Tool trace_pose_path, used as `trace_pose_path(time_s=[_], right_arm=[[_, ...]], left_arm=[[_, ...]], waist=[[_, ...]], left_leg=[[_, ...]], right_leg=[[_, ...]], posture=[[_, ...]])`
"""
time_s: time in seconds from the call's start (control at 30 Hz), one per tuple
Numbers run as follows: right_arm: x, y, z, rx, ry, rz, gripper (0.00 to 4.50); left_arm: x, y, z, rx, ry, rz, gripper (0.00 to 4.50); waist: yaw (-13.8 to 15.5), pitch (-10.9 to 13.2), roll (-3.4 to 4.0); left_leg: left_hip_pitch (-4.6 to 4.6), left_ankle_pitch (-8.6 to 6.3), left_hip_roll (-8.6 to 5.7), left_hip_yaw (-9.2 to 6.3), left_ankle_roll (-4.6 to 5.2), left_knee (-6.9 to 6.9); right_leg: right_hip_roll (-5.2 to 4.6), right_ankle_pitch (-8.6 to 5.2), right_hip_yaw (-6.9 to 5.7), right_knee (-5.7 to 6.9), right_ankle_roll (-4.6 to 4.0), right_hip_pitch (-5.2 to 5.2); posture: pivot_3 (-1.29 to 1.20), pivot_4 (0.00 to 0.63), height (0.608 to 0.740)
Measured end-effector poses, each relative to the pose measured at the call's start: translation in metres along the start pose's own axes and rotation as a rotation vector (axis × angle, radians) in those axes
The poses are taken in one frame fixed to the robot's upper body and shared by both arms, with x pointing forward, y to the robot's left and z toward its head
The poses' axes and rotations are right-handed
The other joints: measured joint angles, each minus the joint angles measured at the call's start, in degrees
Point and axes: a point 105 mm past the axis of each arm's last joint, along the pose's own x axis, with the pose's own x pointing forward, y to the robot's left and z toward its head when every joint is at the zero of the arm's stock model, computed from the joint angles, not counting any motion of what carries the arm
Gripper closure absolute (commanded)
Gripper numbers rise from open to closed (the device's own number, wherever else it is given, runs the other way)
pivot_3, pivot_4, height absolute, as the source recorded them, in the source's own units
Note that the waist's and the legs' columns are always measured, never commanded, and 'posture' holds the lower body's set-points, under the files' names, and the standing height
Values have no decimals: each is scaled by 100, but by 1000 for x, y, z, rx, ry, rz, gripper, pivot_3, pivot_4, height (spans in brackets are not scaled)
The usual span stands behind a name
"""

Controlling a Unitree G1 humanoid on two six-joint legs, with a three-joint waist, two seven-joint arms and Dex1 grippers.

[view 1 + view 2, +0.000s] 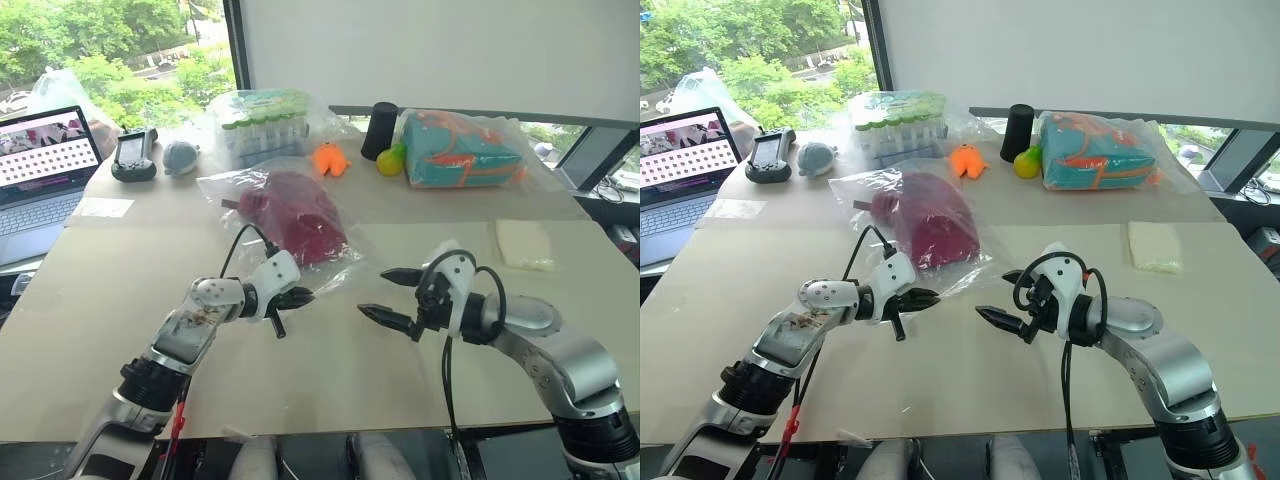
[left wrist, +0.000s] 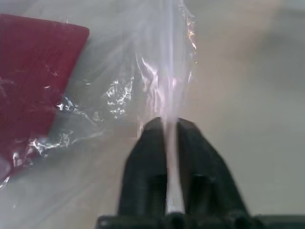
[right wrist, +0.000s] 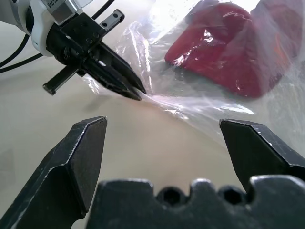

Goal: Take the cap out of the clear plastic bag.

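Note:
The maroon cap [image 1: 295, 213] lies inside the clear plastic bag [image 1: 225, 188] on the table's middle. My left gripper [image 1: 300, 298] is shut on the bag's near edge, pinching a thin fold of film [image 2: 170, 102] between its black fingers [image 2: 145, 162]. From the right wrist view the left gripper [image 3: 136, 90] shows closed on that edge, with the cap [image 3: 228, 47] behind it. My right gripper [image 1: 388, 296] hovers open a little to the right of the bag, its fingers [image 3: 78, 157] wide apart and holding nothing.
At the table's back stand a bagged tube rack [image 1: 262, 122], a small orange toy [image 1: 329, 158], a black cylinder [image 1: 379, 130], a yellow-green ball [image 1: 391, 160] and a bag with teal-orange contents [image 1: 462, 150]. A laptop [image 1: 40, 165] sits far left, a white cloth [image 1: 524, 245] at right.

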Motion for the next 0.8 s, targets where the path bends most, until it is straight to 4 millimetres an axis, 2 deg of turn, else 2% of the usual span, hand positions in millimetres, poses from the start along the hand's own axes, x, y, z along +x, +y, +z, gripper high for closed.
trace_pose_path(time_s=[0.23,0.37,0.5,0.57,0.8], right_arm=[[0,0,0,-1,1,-2,0],[4,1,0,-1,-3,-1,0],[21,5,10,-21,-45,-2,0],[27,5,15,-36,-60,-10,0],[45,4,31,-60,-110,-15,0]], left_arm=[[-4,3,6,-11,-31,6,4452],[-19,13,33,17,-109,-9,4452],[-39,25,65,38,-199,-16,4452],[-43,24,72,48,-219,-23,4452],[-42,25,72,22,-225,-20,4452]], waist=[[-3,0,0],[-4,0,0],[-41,0,0],[-33,1,1],[-28,1,1]], left_leg=[[-1,0,1,0,0,0],[0,0,0,0,0,0],[1,0,1,0,0,0],[-1,0,0,0,0,-1],[-2,0,0,-1,0,0]], right_leg=[[0,0,0,0,0,-1],[0,0,-1,0,0,-1],[1,-1,-1,0,1,-1],[1,-1,-1,0,1,-2],[1,3,-2,1,-4,-3]], posture=[[0,150,740],[0,150,740],[0,150,740],[0,150,740],[0,150,740]])
